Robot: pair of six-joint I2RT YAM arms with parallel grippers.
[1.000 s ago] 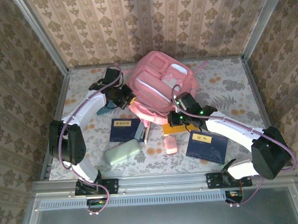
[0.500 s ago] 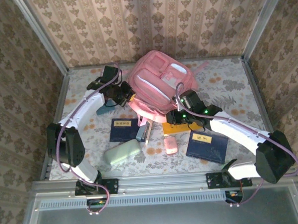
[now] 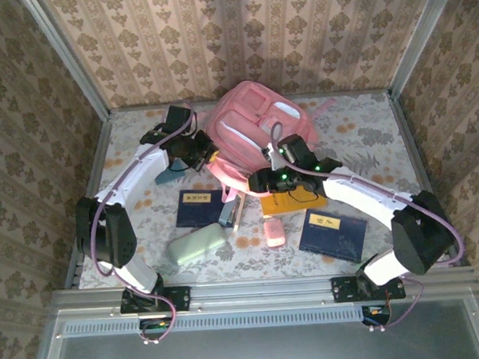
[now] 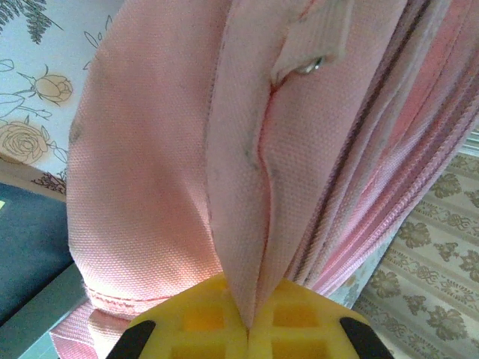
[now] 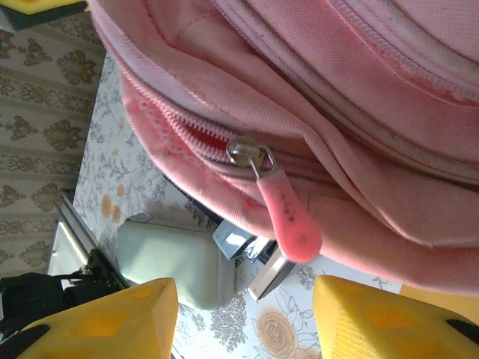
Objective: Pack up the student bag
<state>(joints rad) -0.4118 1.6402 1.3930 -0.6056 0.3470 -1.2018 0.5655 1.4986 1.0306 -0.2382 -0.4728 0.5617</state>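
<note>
The student bag (image 3: 257,130), a large pink backpack, lies at the back middle of the table. My left gripper (image 3: 204,156) is at its left edge, and in the left wrist view the yellow pads (image 4: 187,321) of this gripper (image 4: 248,325) are shut on a fold of the bag's pink fabric (image 4: 150,149). My right gripper (image 3: 256,180) is at the bag's near edge and stands open (image 5: 245,303). Just above the gap between its fingers a pink zip pull (image 5: 288,217) hangs free from its metal slider (image 5: 247,152) on the bag (image 5: 374,90). The zip is slightly open to the slider's left.
On the table in front of the bag lie a pale green case (image 3: 196,244), two dark blue books (image 3: 201,207) (image 3: 332,232), an orange book (image 3: 289,203) and a small pink item (image 3: 273,231). Grey and silver items (image 5: 247,247) poke out from under the bag beside the case (image 5: 168,262).
My right gripper has opened and moved left along the bag's near edge. The left gripper keeps its hold on the bag and has barely moved.
</note>
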